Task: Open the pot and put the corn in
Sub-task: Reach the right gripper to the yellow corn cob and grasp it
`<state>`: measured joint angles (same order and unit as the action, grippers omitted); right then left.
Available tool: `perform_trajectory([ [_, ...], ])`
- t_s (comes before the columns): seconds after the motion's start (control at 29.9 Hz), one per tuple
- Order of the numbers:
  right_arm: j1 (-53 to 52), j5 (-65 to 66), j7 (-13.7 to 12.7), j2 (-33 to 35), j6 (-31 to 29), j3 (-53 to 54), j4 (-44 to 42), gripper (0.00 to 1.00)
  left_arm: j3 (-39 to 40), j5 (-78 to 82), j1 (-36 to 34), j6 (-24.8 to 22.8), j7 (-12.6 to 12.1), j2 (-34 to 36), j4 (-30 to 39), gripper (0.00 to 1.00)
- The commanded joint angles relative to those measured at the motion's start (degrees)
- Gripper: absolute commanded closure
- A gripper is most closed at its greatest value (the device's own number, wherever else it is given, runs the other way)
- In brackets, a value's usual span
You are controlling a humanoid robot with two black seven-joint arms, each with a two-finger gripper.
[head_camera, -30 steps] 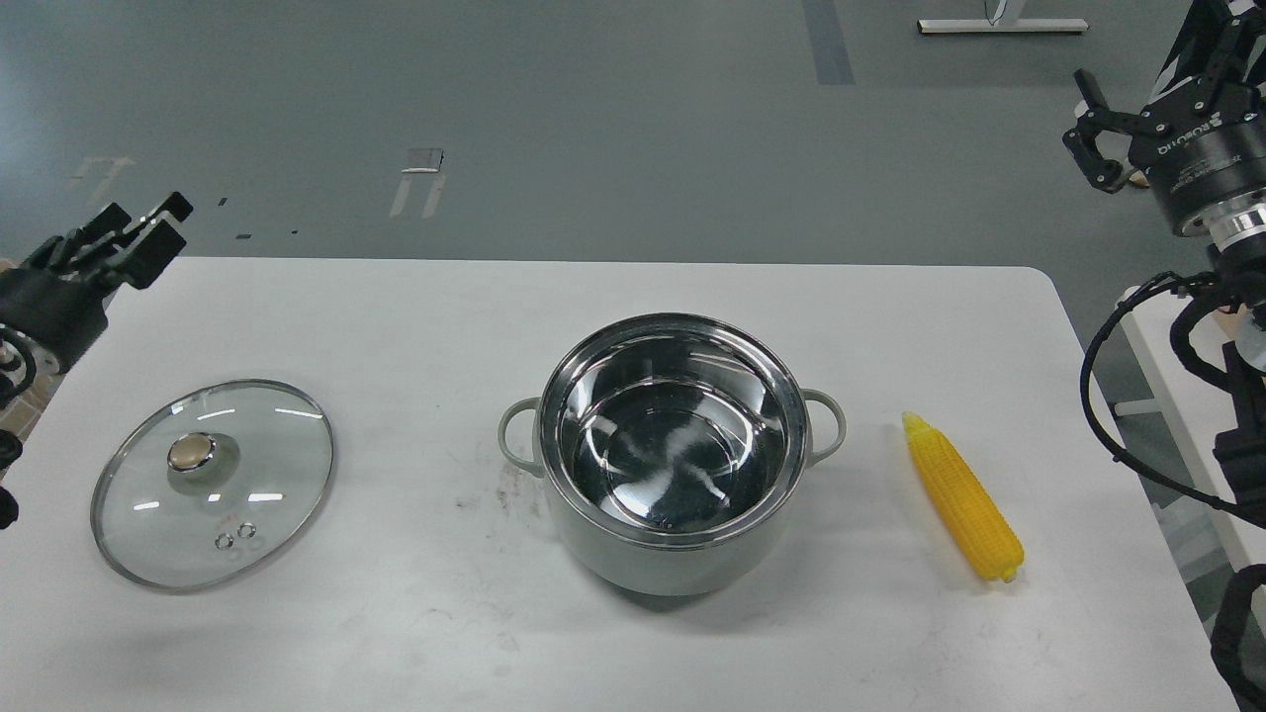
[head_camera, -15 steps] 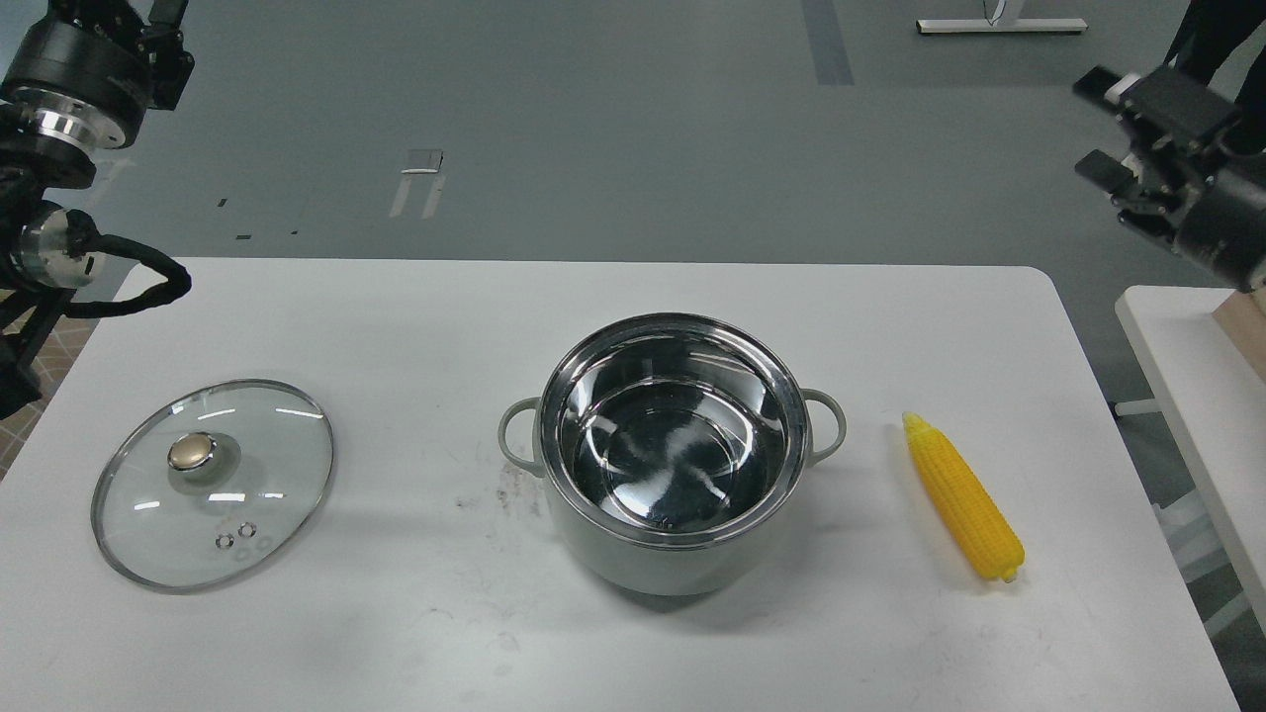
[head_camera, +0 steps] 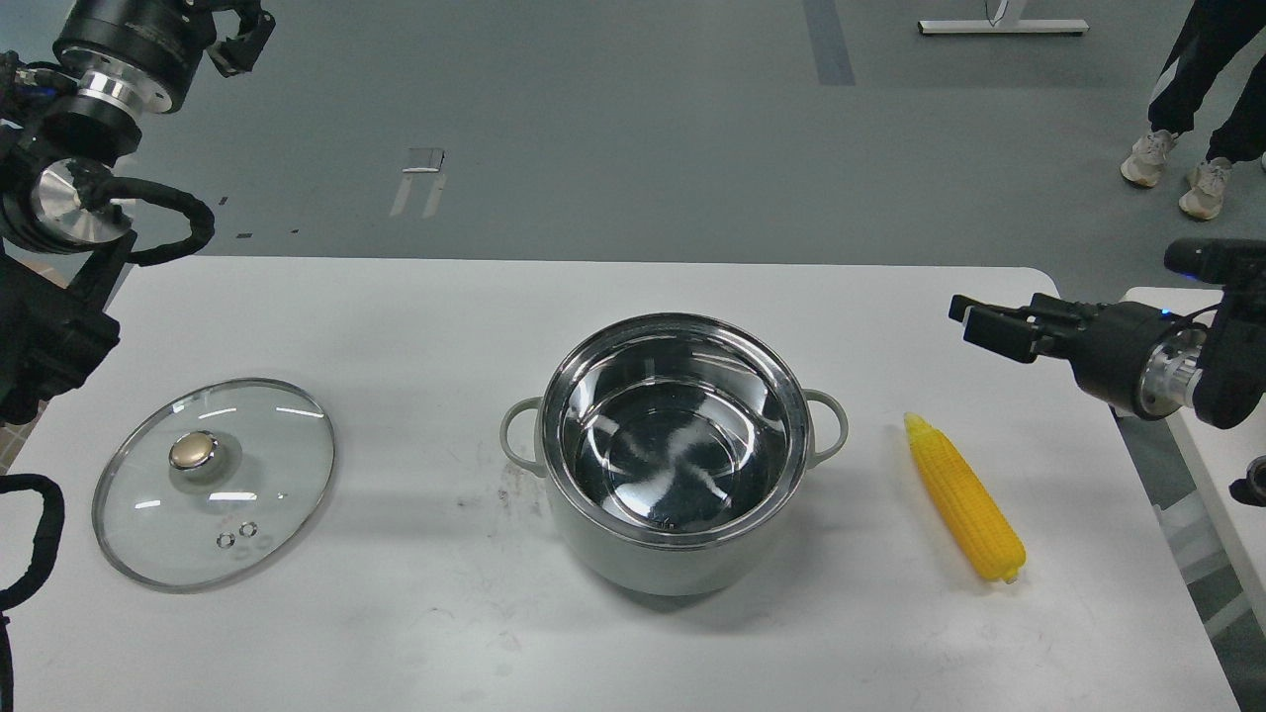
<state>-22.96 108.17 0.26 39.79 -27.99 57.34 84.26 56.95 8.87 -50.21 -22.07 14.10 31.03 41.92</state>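
pot (head_camera: 675,465) open at table centre, task's first half apparently done already

going left to right: left gripper (head_camera: 237,30) raised high at the top-left corner, clear of the table (head_camera: 593,643), cut by the frame edge, so cannot tell whether fingers are spread or closed; holds nothing visible

glass lid (head_camera: 213,485) flat on the table well left of the pot, gold knob up, parked out of the way so the mouth stays free

pot upright, shiny steel interior bare, nothing inside, loop handles at both sides

corn (head_camera: 964,497) lying on the table just right of the pot, pointed tip toward the far side, untouched

right gripper (head_camera: 974,321) level above the table's right edge, beyond the corn's tip, fingers seen edge-on close together, gap unreadable, nothing held; likely positioned for reaching the corn
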Motion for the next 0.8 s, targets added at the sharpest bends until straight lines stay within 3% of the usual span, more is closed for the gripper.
perform_trajectory([
  [0.0, 0.19, 1.69, -0.44, 0.11, -0.01, -6.17, 0.02, 0.0, 0.18, 0.0, 0.38, -1.74, -0.03, -1.24, 0.18, 0.02],
  [0.43, 7.84, 7.76, -1.31, -0.24, -0.01, -8.56, -0.5, 0.15, 0.18, 0.0, 0.99, -1.84, -0.03, -1.24, 0.7, 0.02],
  [0.53, 8.1, 7.76, -2.28, -0.51, -0.01, -8.56, -0.5, 0.23, 0.18, 0.0, 0.99, -1.75, -0.03, -1.41, 0.7, 0.02],
  [0.67, 8.36, 7.76, -3.77, -0.68, -0.01, -8.56, -0.5, 0.55, 0.18, 0.0, 0.99, -1.75, 0.05, -1.41, 0.79, 0.02],
  [0.77, 8.8, 7.76, -3.86, -1.29, -0.01, -8.56, -0.5, 0.61, 0.18, 0.0, 0.99, -1.75, 0.05, -1.41, 0.79, 0.02],
])
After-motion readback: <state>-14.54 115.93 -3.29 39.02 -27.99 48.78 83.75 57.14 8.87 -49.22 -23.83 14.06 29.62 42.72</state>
